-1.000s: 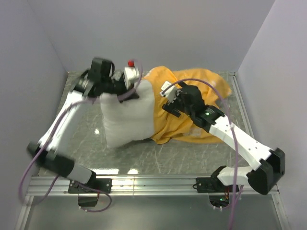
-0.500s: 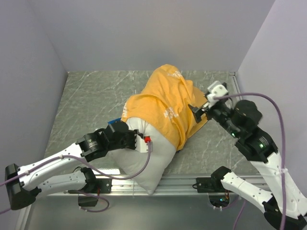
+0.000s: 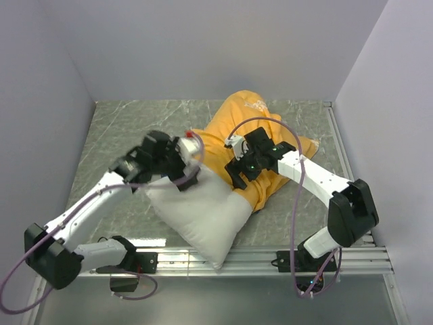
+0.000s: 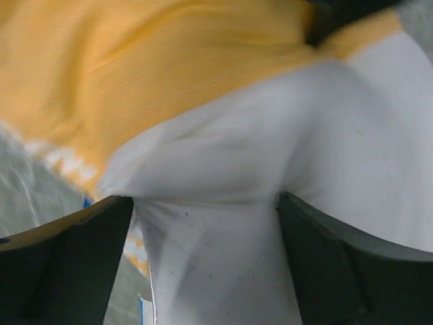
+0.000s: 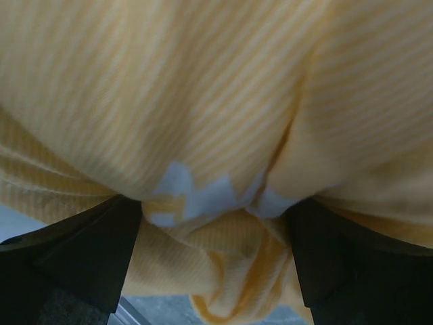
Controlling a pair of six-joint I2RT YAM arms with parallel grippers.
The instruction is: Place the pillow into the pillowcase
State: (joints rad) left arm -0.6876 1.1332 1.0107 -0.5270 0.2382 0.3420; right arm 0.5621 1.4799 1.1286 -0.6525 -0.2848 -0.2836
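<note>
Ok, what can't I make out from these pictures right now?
- Top view: how far the pillow reaches inside the pillowcase; orange fabric covers its far end.
- Top view: the pillowcase's edge beneath the right tool; the tool covers it.
- Right wrist view: too close and blurred to tell which part of the pillowcase it faces.

Table (image 3: 122, 135): grey marbled top, beneath both jaws.
Rail (image 3: 257, 257): aluminium, nearer than the jaws, at the near edge.
Walls (image 3: 203, 47): plain, pale, beyond the jaws.

Grey marbled tabletop (image 3: 128, 125), plain pale walls (image 3: 203, 47), aluminium rail (image 3: 257, 256) nearside.
</note>
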